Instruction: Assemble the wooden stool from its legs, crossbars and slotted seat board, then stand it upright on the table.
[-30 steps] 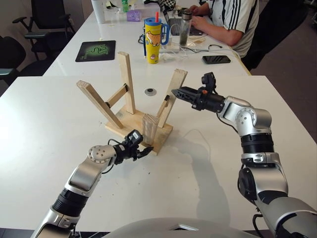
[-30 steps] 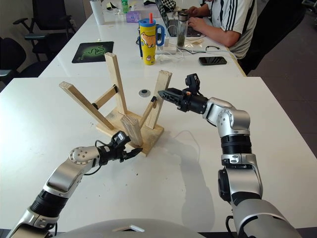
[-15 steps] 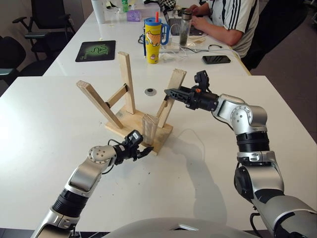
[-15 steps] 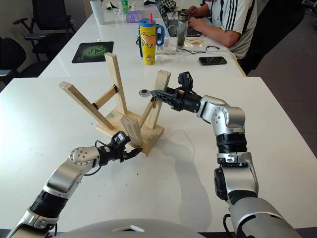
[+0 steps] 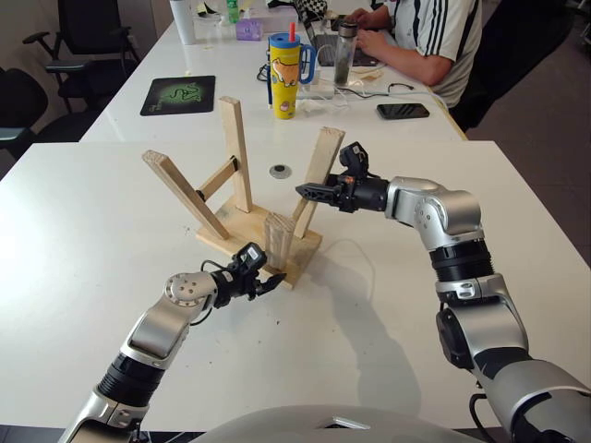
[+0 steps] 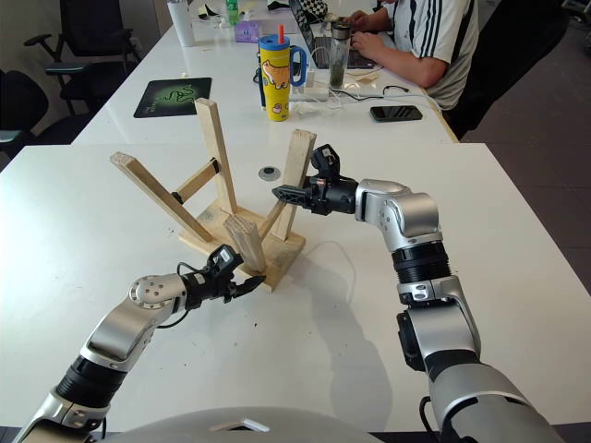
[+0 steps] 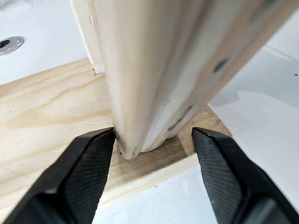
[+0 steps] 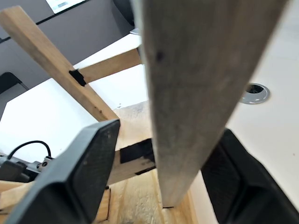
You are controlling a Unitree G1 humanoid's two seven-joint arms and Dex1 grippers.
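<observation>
- A white worktop (image 5: 102, 277) carries the job; a round metal cable port (image 5: 279, 170) sits in it near the far edge.
- Beyond that edge runs a second white table (image 5: 138, 125) with a dark mouse mat (image 5: 178, 94), a yellow cup (image 5: 286, 74) and a phone (image 5: 403, 111). Black office chairs (image 5: 83, 28) stand off the far left corner.
- The stool (image 5: 244, 194) lies upside down around the middle of the worktop, closer to the far edge. Its seat board (image 5: 242, 238) is flat on the surface and the legs splay upward. A crossbar (image 5: 219, 175) joins the two legs nearest the left edge.
- The left tool (image 5: 273, 280) lies low at the seat board's near corner. It pinches the foot of the short near leg (image 5: 279, 238), one finger (image 7: 84, 177) on each side where the leg meets the board.
- The right tool (image 5: 303, 191) is raised above the worktop at the far right leg (image 5: 325, 157). It is spread wide and straddles the leg about halfway up, with a gap visible at one finger (image 8: 88, 172).
</observation>
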